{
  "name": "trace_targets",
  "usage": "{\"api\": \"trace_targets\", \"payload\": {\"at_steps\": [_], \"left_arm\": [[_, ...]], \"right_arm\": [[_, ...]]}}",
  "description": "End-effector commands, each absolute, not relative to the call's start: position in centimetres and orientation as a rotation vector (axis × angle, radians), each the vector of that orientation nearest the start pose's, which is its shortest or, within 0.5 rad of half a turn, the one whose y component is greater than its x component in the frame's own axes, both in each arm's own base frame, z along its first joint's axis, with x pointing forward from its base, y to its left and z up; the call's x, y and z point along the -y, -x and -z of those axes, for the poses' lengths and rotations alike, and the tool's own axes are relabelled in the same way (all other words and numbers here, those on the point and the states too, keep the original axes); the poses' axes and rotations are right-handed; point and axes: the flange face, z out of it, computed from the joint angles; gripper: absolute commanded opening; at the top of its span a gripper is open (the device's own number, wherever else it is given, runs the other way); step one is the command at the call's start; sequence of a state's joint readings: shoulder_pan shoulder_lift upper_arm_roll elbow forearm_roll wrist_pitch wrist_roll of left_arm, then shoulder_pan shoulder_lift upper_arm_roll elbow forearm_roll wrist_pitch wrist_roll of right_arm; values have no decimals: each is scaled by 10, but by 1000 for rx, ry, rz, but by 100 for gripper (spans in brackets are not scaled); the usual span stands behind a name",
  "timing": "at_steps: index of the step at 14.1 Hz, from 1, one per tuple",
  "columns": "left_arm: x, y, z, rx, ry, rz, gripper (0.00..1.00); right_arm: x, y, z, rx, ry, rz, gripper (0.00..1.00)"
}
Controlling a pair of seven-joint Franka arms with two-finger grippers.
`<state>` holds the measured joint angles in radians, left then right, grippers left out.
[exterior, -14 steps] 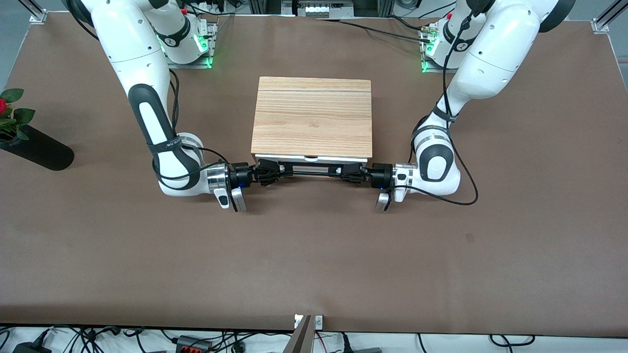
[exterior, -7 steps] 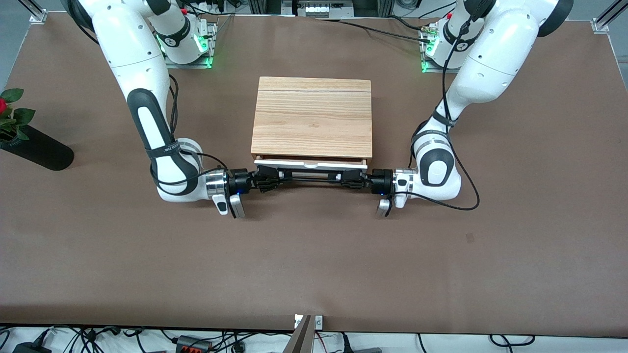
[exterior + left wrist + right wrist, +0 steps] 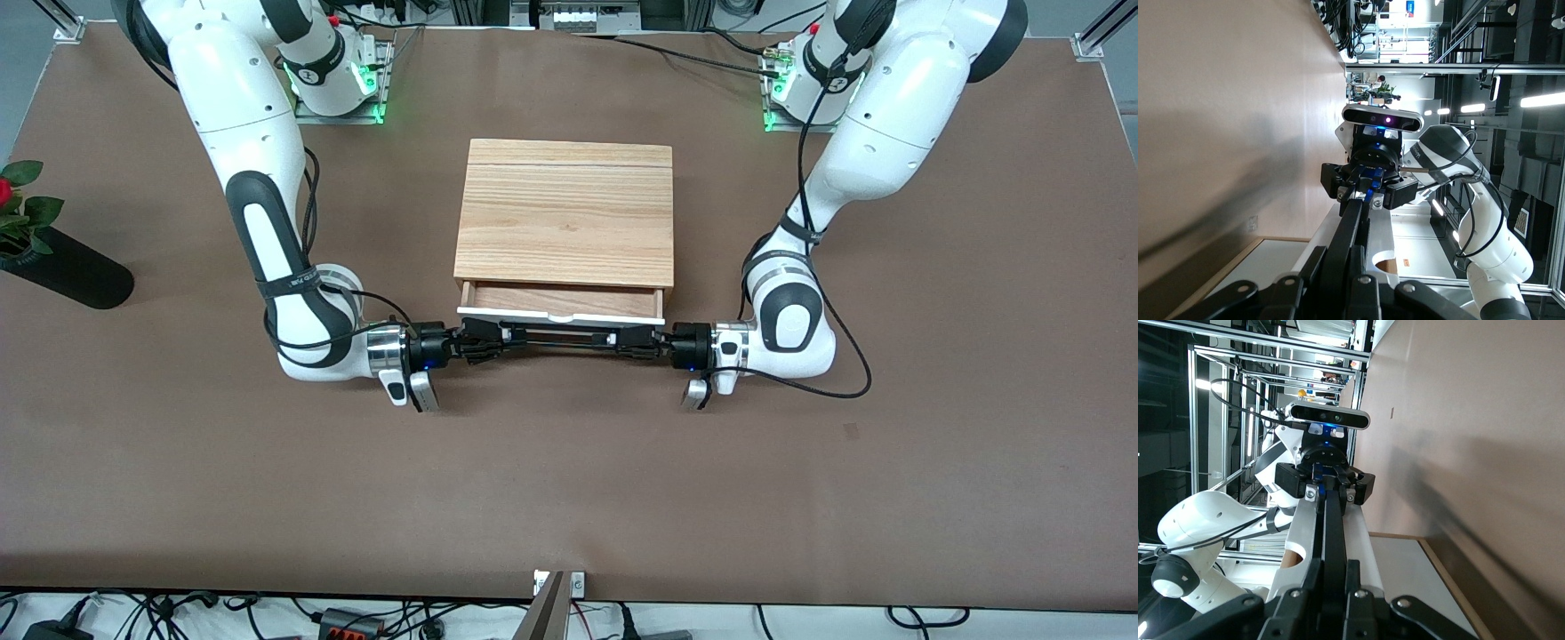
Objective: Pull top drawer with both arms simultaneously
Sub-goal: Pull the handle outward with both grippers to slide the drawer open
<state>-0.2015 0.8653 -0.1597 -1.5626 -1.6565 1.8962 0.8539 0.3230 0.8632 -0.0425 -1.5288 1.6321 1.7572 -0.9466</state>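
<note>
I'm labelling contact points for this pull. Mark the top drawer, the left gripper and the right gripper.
top drawer (image 3: pixel 560 301), front view, on its exposed wood floor.
left gripper (image 3: pixel 629 338), front view, at the fingertips on the handle.
right gripper (image 3: pixel 489 339), front view, at the fingertips on the handle.

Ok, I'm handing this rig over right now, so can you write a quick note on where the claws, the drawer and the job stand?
Left claw: shut on the handle, at the left arm's end.
Right claw: shut on the same handle, at the right arm's end.
Top drawer: partly out of the cabinet, toward the front camera; a strip of its wood inside shows.
Done: both grips made, pull under way.
Left: probably keep drawing both arms evenly until the drawer is fully open, then let go.
</note>
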Motion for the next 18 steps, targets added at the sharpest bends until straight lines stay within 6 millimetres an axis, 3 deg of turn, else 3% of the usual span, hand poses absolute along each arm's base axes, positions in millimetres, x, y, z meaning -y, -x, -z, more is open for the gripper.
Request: {"api": "trace_targets", "payload": {"at_steps": [1,8,10,11,13,14,16,18], "left_arm": [[297,-647,-173,-27,-1627,19,15],[293,-651,-171,-33,-1641,6,15],[293,-652,-172,-30,-1641,2,15],[292,-653,-172,-30,-1641,0,17],[293,-652,-171,-31,-1640,3,45],[293,-653,-173,-28,-1639,-1,56],[293,-653,-173,-28,-1639,-1,61],[293,-653,-175,-22,-1640,-3,66]], "right_arm": [[-260,-662,-183,156,1690,34,6],[-264,-664,-180,133,1725,55,7],[-266,-663,-180,135,1725,54,12],[-266,-663,-181,135,1725,56,29],[-266,-664,-185,133,1724,56,45],[-266,-664,-186,132,1724,56,60],[-271,-664,-191,130,1724,51,100],[-267,-667,-198,127,1734,71,100]]}}
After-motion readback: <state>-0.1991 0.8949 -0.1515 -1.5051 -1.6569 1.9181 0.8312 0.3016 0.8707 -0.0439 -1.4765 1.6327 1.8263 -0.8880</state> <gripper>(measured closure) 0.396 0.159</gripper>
